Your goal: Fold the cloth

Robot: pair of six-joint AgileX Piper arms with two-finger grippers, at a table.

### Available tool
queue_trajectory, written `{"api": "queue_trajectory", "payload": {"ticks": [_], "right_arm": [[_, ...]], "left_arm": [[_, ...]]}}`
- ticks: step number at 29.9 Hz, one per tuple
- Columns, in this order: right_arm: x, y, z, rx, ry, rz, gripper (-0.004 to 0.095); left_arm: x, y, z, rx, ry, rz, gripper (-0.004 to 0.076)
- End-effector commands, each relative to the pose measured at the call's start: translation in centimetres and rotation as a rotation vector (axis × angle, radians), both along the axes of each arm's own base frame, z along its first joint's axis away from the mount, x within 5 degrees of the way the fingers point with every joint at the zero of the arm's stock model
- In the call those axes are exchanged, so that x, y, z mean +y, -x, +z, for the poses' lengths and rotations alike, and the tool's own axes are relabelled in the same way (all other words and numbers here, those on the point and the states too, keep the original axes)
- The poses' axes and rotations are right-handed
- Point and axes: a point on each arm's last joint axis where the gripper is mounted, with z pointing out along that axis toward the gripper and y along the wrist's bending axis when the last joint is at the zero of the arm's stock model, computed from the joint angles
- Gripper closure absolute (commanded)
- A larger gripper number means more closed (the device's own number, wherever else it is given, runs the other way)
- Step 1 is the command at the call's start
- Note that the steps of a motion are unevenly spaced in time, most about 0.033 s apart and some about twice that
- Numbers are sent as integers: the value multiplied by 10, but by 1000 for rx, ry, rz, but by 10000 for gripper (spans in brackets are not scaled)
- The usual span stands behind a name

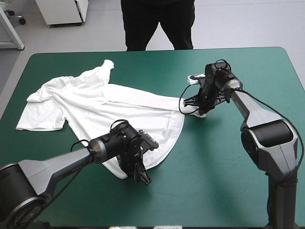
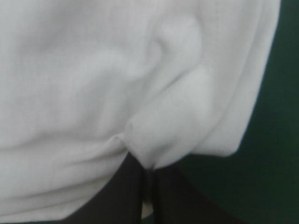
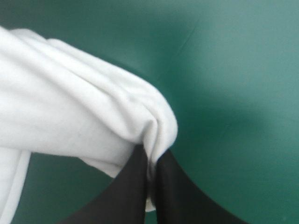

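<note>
Left wrist view, nearest the robot: left gripper (image 2: 147, 170) all but closed, its black fingers pinching a puckered fold of the T-shirt (image 2: 117, 79) at the near hem corner. High view confirms this gripper low over the teal-green cover (image 1: 228, 181). Farther out, the right gripper (image 1: 202, 110) is likewise clamped on the opposite hem corner, cloth bunched between its fingers. The T-shirt lies spread but wrinkled, left of table centre, with a sleeve (image 1: 42, 114) toward the left edge. Assessment: both hem corners are held so the lower edge can be tensioned and carried together toward the shoulders. Fold not yet made.
</note>
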Motion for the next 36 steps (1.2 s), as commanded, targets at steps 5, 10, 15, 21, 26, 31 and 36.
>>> {"api": "queue_trajectory", "payload": {"ticks": [5,10,15,21,26,31,36], "right_arm": [[-4,28,133,-298,-118,14,925],[-12,67,220,-524,-220,22,925],[-21,112,286,-717,-304,51,925],[-36,171,351,-936,-384,70,925],[-48,218,393,-1129,-457,95,925],[-57,261,428,-1342,-516,152,925],[-66,299,454,-1550,-569,192,925]], "left_arm": [[18,-20,78,-340,-114,3,733],[37,-27,150,-572,-88,54,733],[71,-31,228,-760,62,177,733],[109,-13,322,-988,299,265,733],[119,17,383,-1181,566,199,733],[132,48,425,-1356,734,117,733],[146,76,454,-1510,880,87,733]]}}
